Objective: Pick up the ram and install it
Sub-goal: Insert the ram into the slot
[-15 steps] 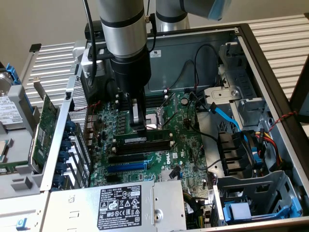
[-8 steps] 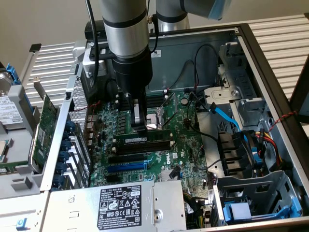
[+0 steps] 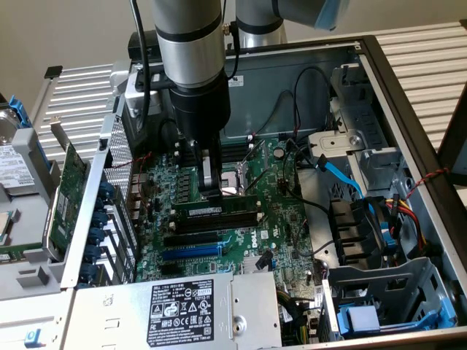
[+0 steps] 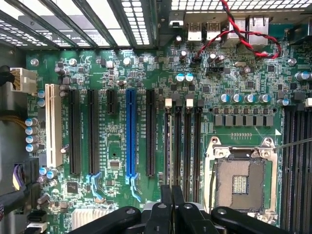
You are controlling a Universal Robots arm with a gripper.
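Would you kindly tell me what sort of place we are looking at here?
Probably a robotics test bench for computer assembly: an opened desktop case lies on a slatted metal table, its motherboard exposed, with a robot arm reaching inside.

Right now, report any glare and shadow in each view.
Exterior view: the slatted surface outside the case washes out pale, while the arm shades the motherboard around the ram. Wrist view: light flares through the vent grille; the board is evenly lit, the end effector a dark silhouette.
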